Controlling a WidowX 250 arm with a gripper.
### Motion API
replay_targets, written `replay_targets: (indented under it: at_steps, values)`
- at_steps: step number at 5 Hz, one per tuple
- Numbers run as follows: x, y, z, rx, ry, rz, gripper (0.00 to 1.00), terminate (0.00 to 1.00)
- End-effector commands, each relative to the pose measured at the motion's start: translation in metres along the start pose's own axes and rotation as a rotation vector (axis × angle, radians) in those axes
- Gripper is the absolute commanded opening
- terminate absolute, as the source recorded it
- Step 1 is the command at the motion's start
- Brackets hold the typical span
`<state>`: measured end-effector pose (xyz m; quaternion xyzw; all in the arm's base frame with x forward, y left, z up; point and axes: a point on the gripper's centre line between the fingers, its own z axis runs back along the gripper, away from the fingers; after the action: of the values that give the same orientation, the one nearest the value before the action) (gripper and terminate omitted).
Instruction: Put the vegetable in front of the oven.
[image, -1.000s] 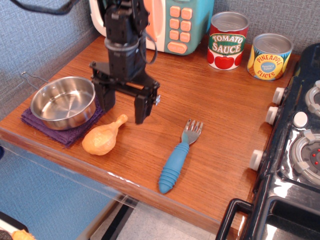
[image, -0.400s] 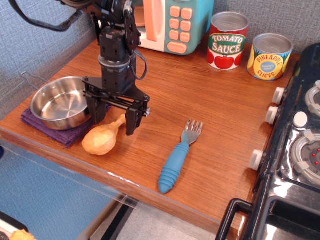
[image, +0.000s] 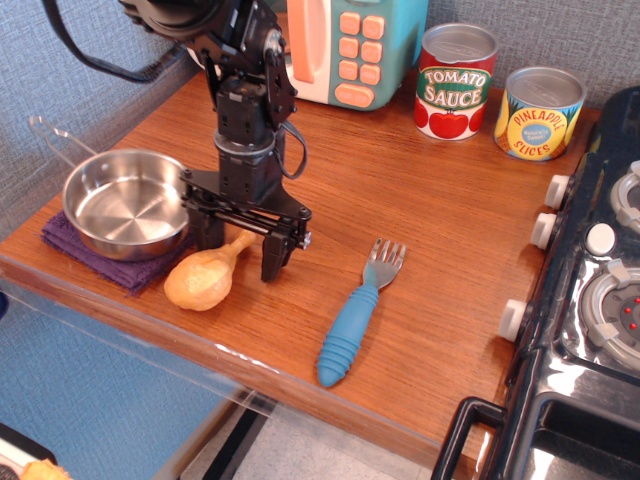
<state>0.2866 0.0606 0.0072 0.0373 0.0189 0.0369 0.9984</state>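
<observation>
I have the gripper (image: 241, 249) down at the wooden counter (image: 420, 230), jaws spread wide and empty, one finger on each side of the narrow neck of the vegetable (image: 207, 275) without visibly touching it. The vegetable lies near the front edge, just beside the steel pan (image: 125, 205) on its purple cloth (image: 70, 243). The oven (image: 345, 50) stands well apart at the back. A blue-handled fork (image: 356, 314) lies to the right.
</observation>
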Motion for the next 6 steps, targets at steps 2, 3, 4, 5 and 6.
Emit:
replay_targets:
  at_steps: [2,3,4,5,6]
  values:
    - [0.010,-0.016,-0.004,-0.005,-0.045,-0.011,0.00,0.00]
    - [0.007,-0.017,0.002,-0.019,-0.056,-0.015,0.00,0.00]
    - [0.005,-0.018,0.007,-0.031,-0.062,-0.025,0.00,0.00]
    - [0.007,-0.019,0.024,-0.073,-0.091,-0.032,0.00,0.00]
    - [0.021,-0.023,0.063,-0.160,-0.161,-0.022,0.00,0.00]
